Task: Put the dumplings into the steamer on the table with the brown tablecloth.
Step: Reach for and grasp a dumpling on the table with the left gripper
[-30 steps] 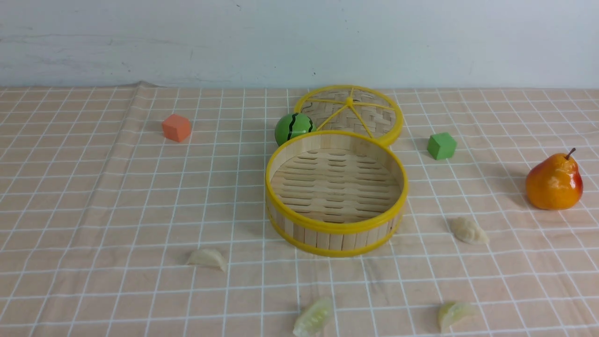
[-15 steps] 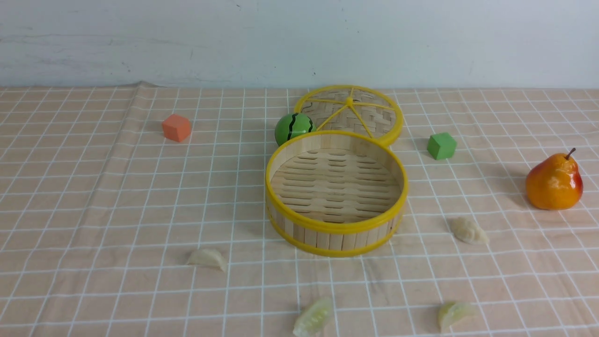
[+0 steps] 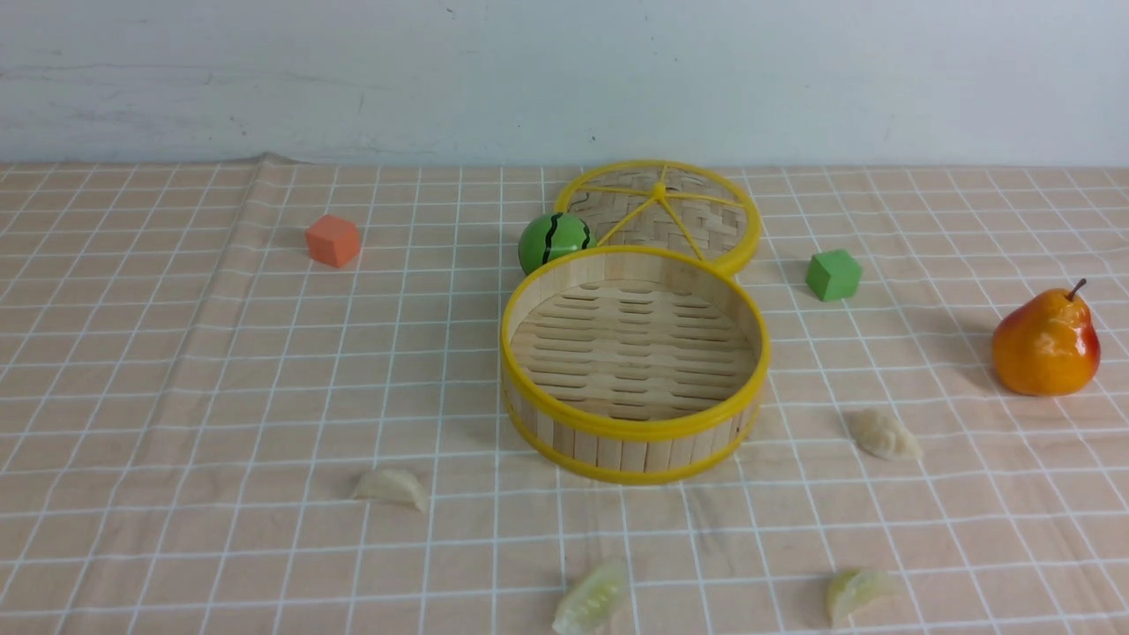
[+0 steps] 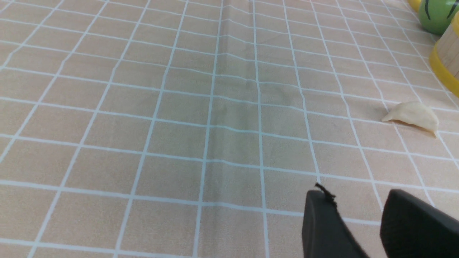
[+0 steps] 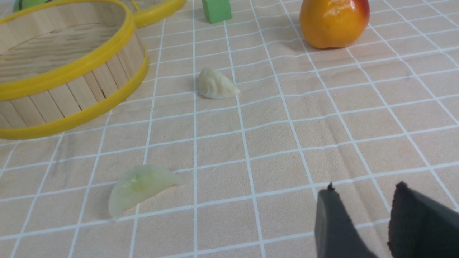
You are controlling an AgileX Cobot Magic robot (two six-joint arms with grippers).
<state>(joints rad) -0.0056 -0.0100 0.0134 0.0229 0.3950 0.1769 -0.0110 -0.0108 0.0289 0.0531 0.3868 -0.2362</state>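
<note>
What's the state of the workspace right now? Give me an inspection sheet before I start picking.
Surface: brown tablecloth, white grid, a few creases.
Job's things: steamer empty and uncovered. All outside it on the cloth: left cream dumpling, near green dumpling, right green dumpling, right cream dumpling.
Clutter: woven lid behind the steamer; watermelon ball beside it; orange cube; green cube; pear far right.
Grippers: left gripper and right gripper both have fingers apart, nothing between them, above the cloth.
Cables: nothing seen.
Surroundings: pale wall behind.
</note>
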